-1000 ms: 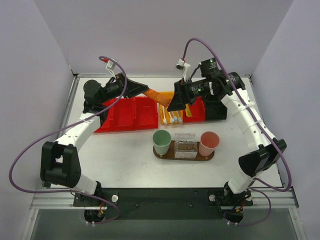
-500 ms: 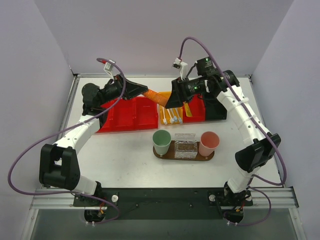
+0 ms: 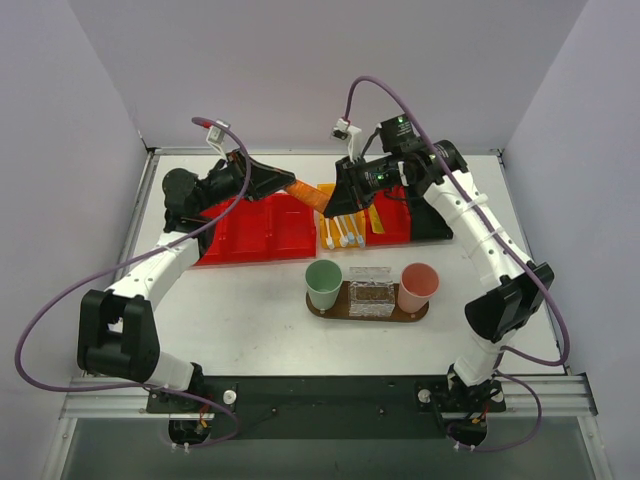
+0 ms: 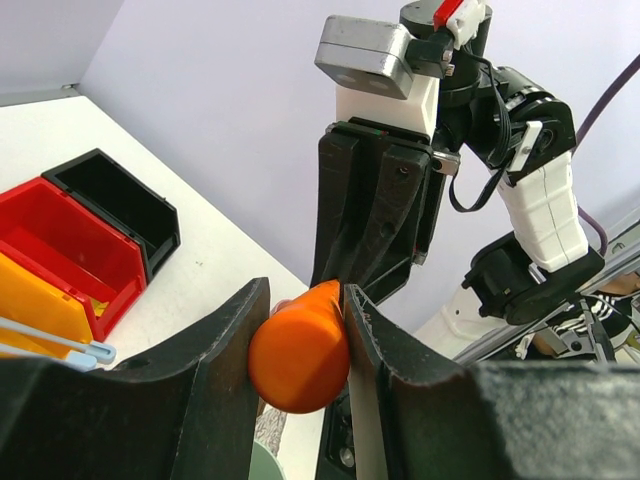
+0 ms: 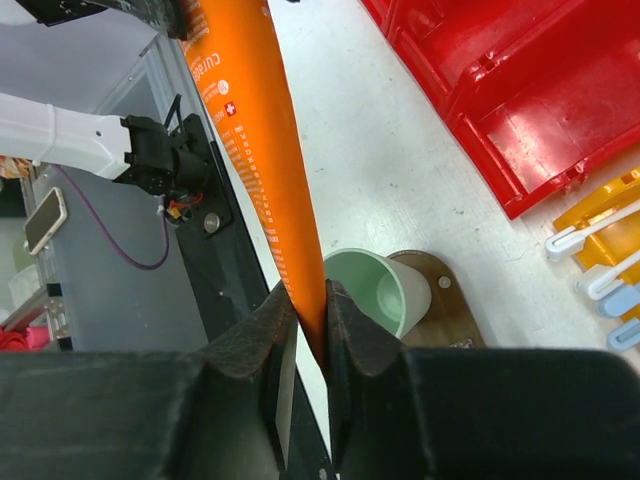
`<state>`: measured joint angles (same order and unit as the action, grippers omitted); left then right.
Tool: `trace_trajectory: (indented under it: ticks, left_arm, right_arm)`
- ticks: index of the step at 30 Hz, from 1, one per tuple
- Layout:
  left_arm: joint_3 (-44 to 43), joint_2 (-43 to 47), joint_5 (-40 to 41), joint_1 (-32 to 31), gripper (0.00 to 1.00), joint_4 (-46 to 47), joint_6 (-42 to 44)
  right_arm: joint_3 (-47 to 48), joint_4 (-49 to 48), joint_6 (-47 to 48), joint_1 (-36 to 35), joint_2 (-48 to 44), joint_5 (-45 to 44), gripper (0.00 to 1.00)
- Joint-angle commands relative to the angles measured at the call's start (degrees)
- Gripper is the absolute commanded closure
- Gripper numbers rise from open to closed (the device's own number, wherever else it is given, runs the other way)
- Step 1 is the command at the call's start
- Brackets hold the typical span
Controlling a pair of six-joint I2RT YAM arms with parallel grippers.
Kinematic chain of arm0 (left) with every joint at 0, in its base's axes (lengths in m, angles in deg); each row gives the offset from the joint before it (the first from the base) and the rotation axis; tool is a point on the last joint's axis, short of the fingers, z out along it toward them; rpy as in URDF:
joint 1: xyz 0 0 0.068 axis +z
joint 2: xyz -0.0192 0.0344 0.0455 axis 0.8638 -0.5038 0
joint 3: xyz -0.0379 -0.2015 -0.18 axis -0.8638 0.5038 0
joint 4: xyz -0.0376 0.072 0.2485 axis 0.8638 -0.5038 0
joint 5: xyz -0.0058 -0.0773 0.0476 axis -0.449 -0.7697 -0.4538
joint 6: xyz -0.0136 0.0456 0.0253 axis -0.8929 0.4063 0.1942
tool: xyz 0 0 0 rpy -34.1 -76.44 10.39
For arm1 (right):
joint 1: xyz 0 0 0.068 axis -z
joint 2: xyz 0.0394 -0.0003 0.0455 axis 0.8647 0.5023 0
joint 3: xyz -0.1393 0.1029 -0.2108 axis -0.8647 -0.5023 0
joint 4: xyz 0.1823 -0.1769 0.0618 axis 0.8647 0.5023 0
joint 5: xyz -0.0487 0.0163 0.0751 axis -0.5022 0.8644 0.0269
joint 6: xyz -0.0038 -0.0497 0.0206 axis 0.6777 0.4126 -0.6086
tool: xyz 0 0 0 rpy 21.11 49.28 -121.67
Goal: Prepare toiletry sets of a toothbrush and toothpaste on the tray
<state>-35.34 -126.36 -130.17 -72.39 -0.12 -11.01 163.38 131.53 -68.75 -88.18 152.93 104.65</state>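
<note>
Clamped at its rounded end in the part-closed left pincer [image 4: 298, 325] and pinched at its flat end in the nearly closed right pincer [image 5: 305, 310]: a small flat orange toothpaste tube [image 3: 305, 189], up in the air over the far edge of the red plastic bins [image 3: 265, 225]. Well apart from it, nearer the arm bases on the white tabletop [image 3: 230, 300]: the flat dark brown wooden oval tray [image 3: 318, 311], carrying a green cup [image 3: 323, 283], a clear box [image 3: 370, 290] and a pink cup [image 3: 418, 285]. Lying in the yellow plastic bin [image 4: 40, 300] beside the red ones: slim white toothbrushes with pale blue ends [image 3: 345, 235].
</note>
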Motion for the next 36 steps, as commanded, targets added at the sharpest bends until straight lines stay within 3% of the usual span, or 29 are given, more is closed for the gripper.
trace_trajectory:
  ticks: [1,2,6,10,12,13,17,19,23,26,29,36]
  left_arm:
    - [-0.4,2.3,0.6,0.1,1.00,4.7,-0.4]
    - [-0.4,2.3,0.5,0.2,1.00,4.8,-0.3]
    - [-1.0,2.7,-1.6,0.2,0.98,3.1,4.0]
    - [-4.5,3.7,-7.1,0.3,0.67,-7.1,16.1]
    - [-7.2,4.4,-9.2,0.2,0.52,-17.1,25.8]
    - [-8.0,4.7,-9.6,0.3,0.36,-20.3,29.0]
    - [-13.7,5.4,-10.1,1.6,0.14,-39.8,48.2]
    - [-17.3,5.5,-10.0,2.2,0.14,-45.4,54.5]
    - [-27.7,4.6,-10.2,2.0,0.12,-69.2,77.6]
    - [-33.5,4.5,-7.6,0.3,0.11,-81.0,92.3]
    - [-34.5,5.7,-0.4,-4.5,0.11,-86.9,102.1]
    - [-34.2,5.2,16.2,-15.3,0.11,-94.2,115.2]
  right_arm:
    - [1.7,-0.8,0.4,-0.5,-0.4,1.2,0.96]
    - [1.5,-0.9,0.4,-0.4,-0.5,0.5,1.00]
    - [1.1,-0.8,0.7,-0.4,-1.6,-2.1,1.00]
    - [1.3,0.7,1.9,-0.4,-3.0,-5.8,1.00]
    - [1.9,2.7,3.3,-0.4,-3.1,-7.2,1.00]
    - [2.8,3.5,3.6,-0.6,-3.1,-7.8,1.00]
    - [3.9,8.4,6.5,-1.4,-3.3,-10.2,1.00]
    - [3.8,9.5,8.4,-1.9,-3.7,-12.2,1.00]
    - [4.4,12.1,10.7,-3.2,-4.1,-15.8,1.00]
    - [4.7,12.8,11.4,-4.3,-4.4,-17.6,1.00]
    - [4.4,12.6,11.1,-5.2,-4.8,-18.0,1.00]
    - [6.2,12.5,8.8,-5.7,-4.2,-19.4,1.00]
